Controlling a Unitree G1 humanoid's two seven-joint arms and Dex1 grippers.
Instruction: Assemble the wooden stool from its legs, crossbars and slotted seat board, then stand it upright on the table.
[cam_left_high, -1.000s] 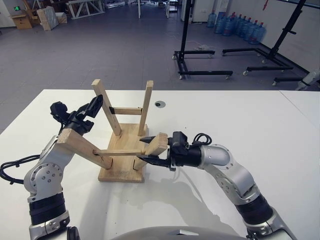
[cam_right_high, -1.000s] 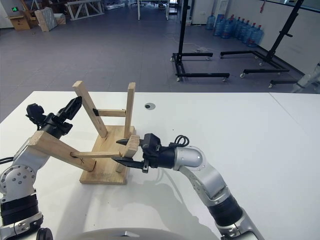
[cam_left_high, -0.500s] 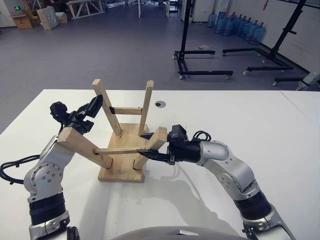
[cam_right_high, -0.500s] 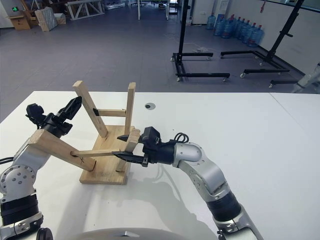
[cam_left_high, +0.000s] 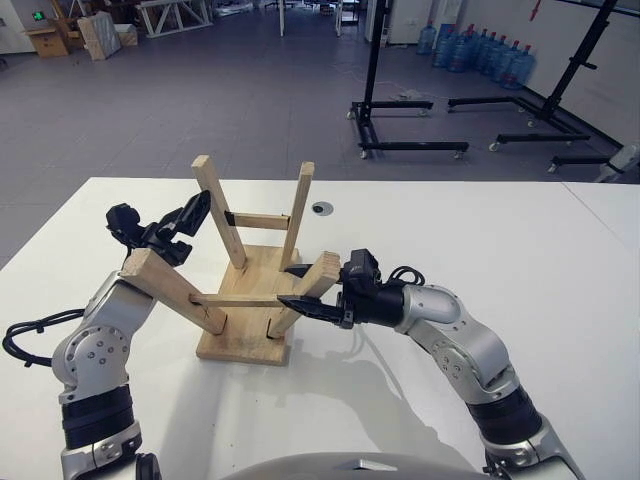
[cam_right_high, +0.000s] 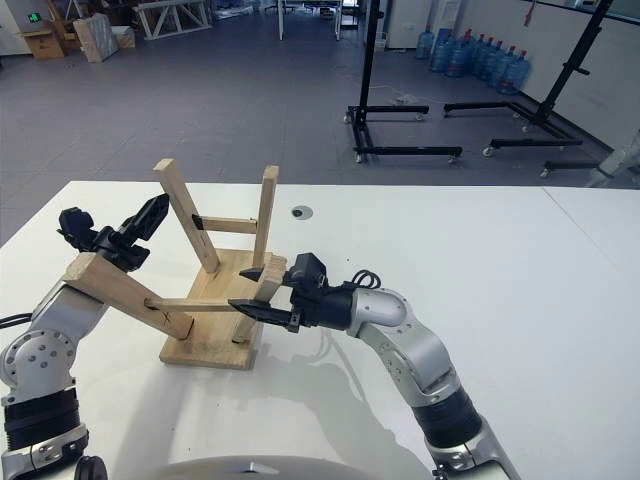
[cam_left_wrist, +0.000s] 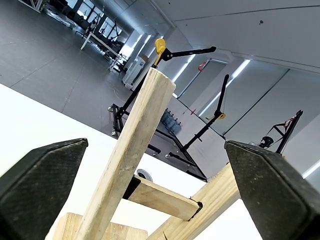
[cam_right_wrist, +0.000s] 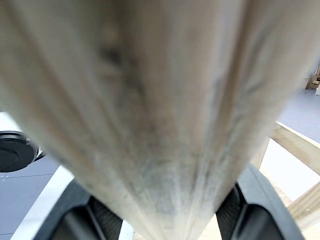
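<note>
Black wheeled racks (cam_left_high: 415, 148), blue water jugs (cam_left_high: 487, 52) behind

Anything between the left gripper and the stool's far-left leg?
Nothing, just bare air. In the left wrist view the far-left leg stands straight ahead of the left gripper, framed by its open fingers, with nothing in front of it.

The black two-finger right gripper (cam_left_high: 286, 285) has risen slightly and moved toward the far side. Its fingers have stayed just as far apart on the upper end of the pale wooden near-right stool leg (cam_left_high: 322, 272).
</note>
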